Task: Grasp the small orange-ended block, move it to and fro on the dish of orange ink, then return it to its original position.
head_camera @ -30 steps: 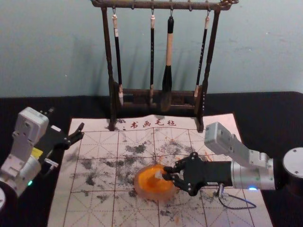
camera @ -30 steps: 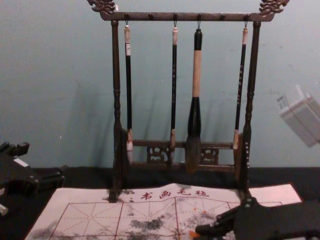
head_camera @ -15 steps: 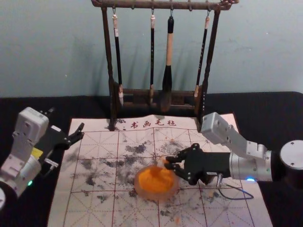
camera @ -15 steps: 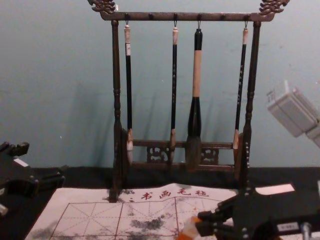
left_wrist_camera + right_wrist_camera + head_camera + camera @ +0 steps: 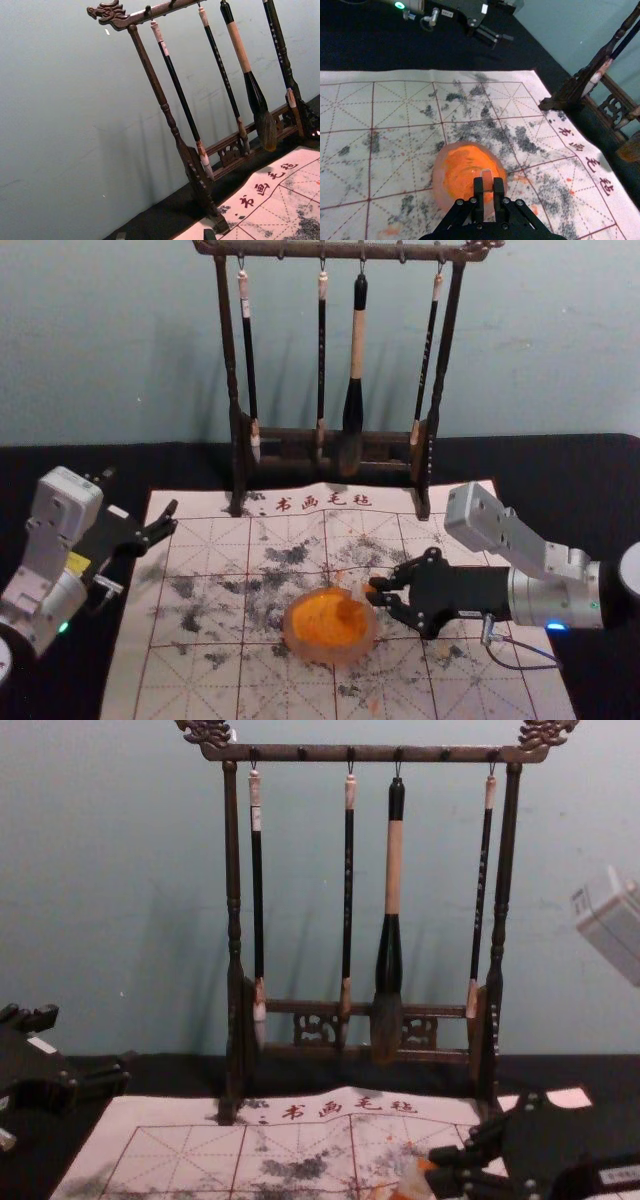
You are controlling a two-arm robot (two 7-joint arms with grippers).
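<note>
Right, you've got the small block (image 5: 486, 175) pinched in the clenched jaws of the right gripper (image 5: 488, 185), by the dish's (image 5: 330, 654) right-hand edge; you can't tell whether it touches ink. Gripping near one end presumably leaves the other free for dabbing. The dish sits on the mat (image 5: 480, 670), likely for easy reach. Your left gripper (image 5: 141, 492) idles off left, jaws spread, probably parked for clearance.
</note>
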